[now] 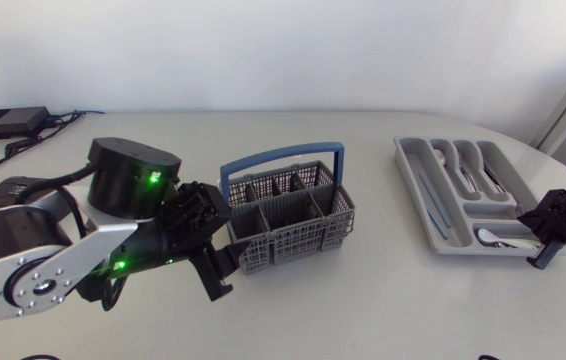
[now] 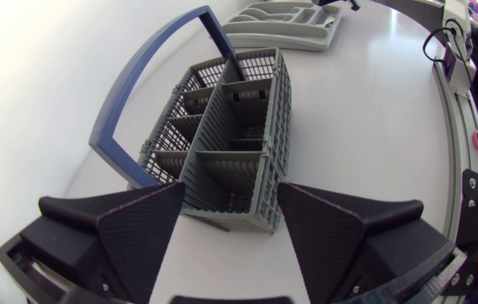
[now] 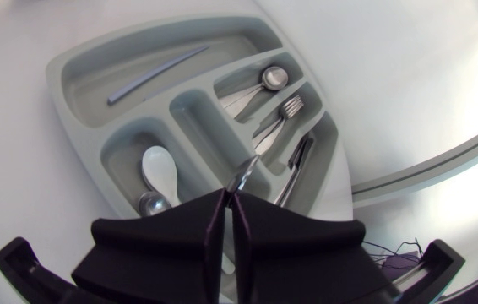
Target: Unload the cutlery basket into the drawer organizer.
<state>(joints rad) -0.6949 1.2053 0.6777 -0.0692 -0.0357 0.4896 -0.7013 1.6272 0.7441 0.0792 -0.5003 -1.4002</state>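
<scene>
**Two arms working at opposite ends of a cutlery job**

A pale table [image 1: 363, 310] is carrying the whole scene. The left arm [image 1: 43, 260] is coming in from the table's left edge, and its left gripper [image 1: 218, 268] is hovering at the left end of the grey cutlery basket [image 1: 288, 225]. The basket is standing upright near the middle of the table with its blue handle [image 1: 283, 155] raised.

In the wrist view, the left gripper [image 2: 230, 245] is holding its fingers [image 2: 138, 228] spread wide. The near end of the basket [image 2: 230, 143] is lying just ahead of them, and no contact with it is showing.

Toward the table's far right edge, the grey drawer organizer [image 1: 413, 180] is lying flat. The right gripper [image 1: 548, 245] is hanging at its near right corner. Its fingers [image 3: 180, 228] are pressing together on a slim metal utensil [image 3: 241, 176] (only a short shiny end is showing, so its kind cannot be told).

The organizer [image 3: 70, 63] is holding a long blue-grey strip [image 3: 154, 74] in its side slot. A spoon [image 3: 268, 80] and a fork [image 3: 285, 110] are lying in neighbouring slots, and a pale spoon [image 3: 161, 173] is resting in the short compartment.
</scene>
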